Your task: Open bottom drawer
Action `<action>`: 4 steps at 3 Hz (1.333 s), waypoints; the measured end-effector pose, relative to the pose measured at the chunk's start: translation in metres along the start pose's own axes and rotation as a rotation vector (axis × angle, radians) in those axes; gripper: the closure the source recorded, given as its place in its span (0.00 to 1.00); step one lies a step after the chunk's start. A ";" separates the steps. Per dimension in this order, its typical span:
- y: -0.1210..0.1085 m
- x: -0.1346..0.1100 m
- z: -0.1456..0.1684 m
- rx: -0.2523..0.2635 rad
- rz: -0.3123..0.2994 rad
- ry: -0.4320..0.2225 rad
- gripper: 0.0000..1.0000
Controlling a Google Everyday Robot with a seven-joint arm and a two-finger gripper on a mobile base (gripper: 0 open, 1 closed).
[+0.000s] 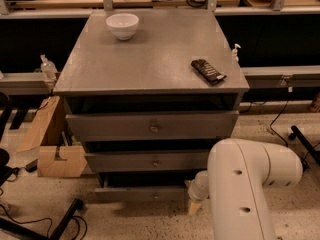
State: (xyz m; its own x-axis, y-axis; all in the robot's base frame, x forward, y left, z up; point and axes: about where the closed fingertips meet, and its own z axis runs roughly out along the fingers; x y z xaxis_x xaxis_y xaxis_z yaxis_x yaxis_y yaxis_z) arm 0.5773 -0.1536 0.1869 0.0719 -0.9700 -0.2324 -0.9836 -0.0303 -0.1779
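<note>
At the far left, an open brown cardboard box (pixel 50 144) stands on the speckled floor (pixel 125 221) just beside the grey wooden three-drawer desk (pixel 150 59). A small clear plastic bottle (pixel 47 67) sits on the rail behind the box. On the desk's flat top, a round white ceramic bowl (pixel 122 25) stands upright near the back left corner.

Below the top come three grey drawer fronts, each with a small round metal knob at its centre. The tallest grey drawer front (pixel 150 126) is uppermost and the mid-sized grey drawer front (pixel 147 161) lies under it. The bottom drawer (pixel 140 194), the slimmest grey wooden front, sits lowest, just above the floor, with a dark gap over it. How far out it stands cannot be told from this view.

The tool (pixel 193 200) is down low at the right end of the bottom drawer, where a pale cream tip shows near the floor beside the drawer's front. It is to the right of the centre knob and not on it. Whether it touches the drawer cannot be told, but it is open and holds nothing.

Further right on the desk, a flat dark rectangular packet (pixel 208 71) lies near the front right edge. The bulky white robot arm (pixel 250 184) fills the lower right, in front of the desk's right corner.
</note>
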 end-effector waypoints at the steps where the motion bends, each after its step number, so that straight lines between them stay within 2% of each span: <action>1: 0.007 0.005 0.006 -0.018 0.016 0.006 0.41; 3: 0.020 0.004 -0.001 -0.012 0.041 -0.003 0.89; 4: 0.020 0.003 -0.005 -0.012 0.041 -0.003 1.00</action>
State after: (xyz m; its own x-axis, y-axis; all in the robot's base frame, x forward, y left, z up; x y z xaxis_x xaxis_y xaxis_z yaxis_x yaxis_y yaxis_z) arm 0.5575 -0.1579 0.1873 0.0316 -0.9697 -0.2421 -0.9876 0.0070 -0.1570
